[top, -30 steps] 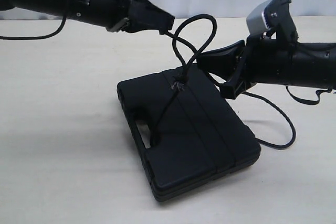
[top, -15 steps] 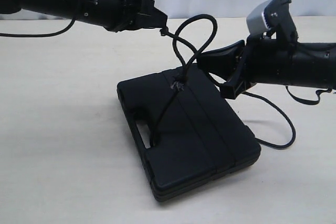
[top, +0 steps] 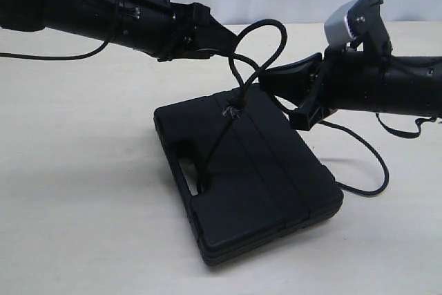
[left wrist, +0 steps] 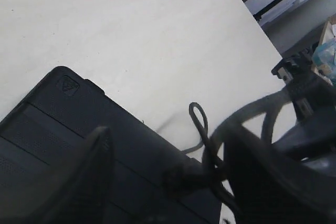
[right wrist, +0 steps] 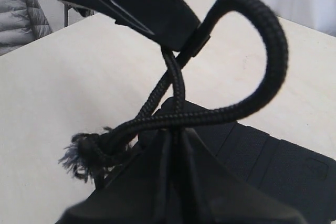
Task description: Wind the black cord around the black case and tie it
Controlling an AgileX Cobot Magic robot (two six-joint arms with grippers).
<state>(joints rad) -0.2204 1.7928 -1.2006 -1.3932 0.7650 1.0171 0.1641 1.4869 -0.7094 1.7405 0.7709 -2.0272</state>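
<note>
L hand [top: 222, 38] part open, black cord [right wrist: 275, 51] end sits right inside it; R hand [top: 268, 78] pinches cord above black case [top: 262, 170].

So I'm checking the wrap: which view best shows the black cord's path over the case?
The exterior view: the black cord runs from the handle slot across the black case, then loops above it. The right wrist view shows mostly that loop; the left wrist view, a blurred stretch.

Reaching in from opposite sides.
Gaping partway with left tool [top: 219, 38]; pinching tight with right tool [top: 273, 79]; stretching both forearms nearly level.
</note>
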